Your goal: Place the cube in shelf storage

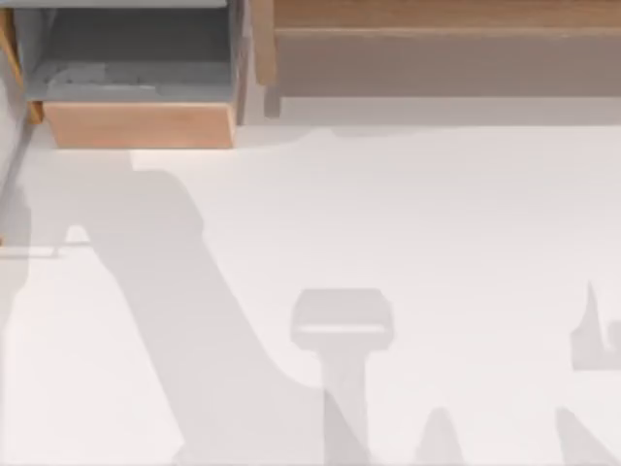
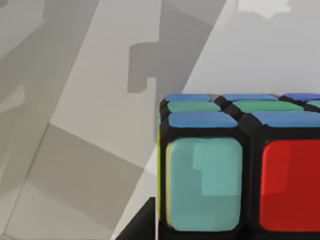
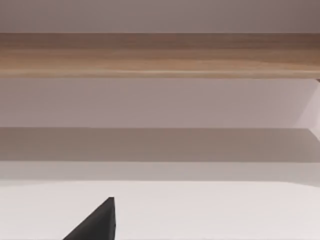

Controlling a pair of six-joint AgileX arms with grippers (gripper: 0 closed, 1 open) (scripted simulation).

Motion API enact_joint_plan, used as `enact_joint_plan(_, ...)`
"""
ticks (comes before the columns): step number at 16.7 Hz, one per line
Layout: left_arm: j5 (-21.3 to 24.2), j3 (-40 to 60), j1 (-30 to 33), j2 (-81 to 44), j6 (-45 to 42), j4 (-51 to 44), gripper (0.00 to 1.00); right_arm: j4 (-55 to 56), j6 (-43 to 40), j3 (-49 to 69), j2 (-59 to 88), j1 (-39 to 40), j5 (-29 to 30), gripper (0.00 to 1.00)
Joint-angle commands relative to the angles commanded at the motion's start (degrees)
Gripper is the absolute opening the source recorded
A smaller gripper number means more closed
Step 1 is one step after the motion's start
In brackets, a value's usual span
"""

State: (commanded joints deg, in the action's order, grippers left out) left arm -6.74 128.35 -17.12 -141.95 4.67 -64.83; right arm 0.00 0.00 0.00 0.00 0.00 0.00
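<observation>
Top view: white table (image 1: pixel 408 252) with arm shadows across it. Shelf storage (image 1: pixel 437 49) runs along the upper right of the frame, tan plank edge over a shadowed brownish-grey recess. Smaller grey-lined wooden box (image 1: pixel 136 87) sits in the upper left, just beside the shelf's left end.

Left wrist view: cube (image 2: pixel 240 165) sits close up at lower right of the frame, black grid with teal and red tiles on the near face, blue and green tiles on top. A dark sliver of the left claw (image 2: pixel 142 222) shows touching or just beside the cube's lower left edge. Can't tell how far that claw is open or whether it has the cube.

Right wrist view: shelf storage plank (image 3: pixel 160 55) across the upper frame, recess below it. One dark fingertip of the right claw (image 3: pixel 97 222) at bottom; its opening can't be told.
</observation>
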Motion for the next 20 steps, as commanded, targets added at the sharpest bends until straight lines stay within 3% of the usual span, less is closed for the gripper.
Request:
enact_joint_plan(3, 1.38, 2.58, -0.22, -0.31, -0.61, -2.6, 0.0, 0.0, 0.0, 0.0, 0.0, 0.0, 0.0, 1.0)
enact_joint_plan(10, 8.47, 12.28, -1.53, -2.59, -12.04, -9.79, 0.0, 0.0, 0.0, 0.0, 0.0, 0.0, 0.0, 1.0)
enact_joint_plan(16, 8.13, 11.88, -1.16, -2.02, -12.11, -9.66, 0.0, 0.0, 0.0, 0.0, 0.0, 0.0, 0.0, 1.0)
enact_joint_plan(20, 3.61, 5.57, 1.26, 5.08, -10.9, -6.58, 0.0, 0.0, 0.0, 0.0, 0.0, 0.0, 0.0, 1.0)
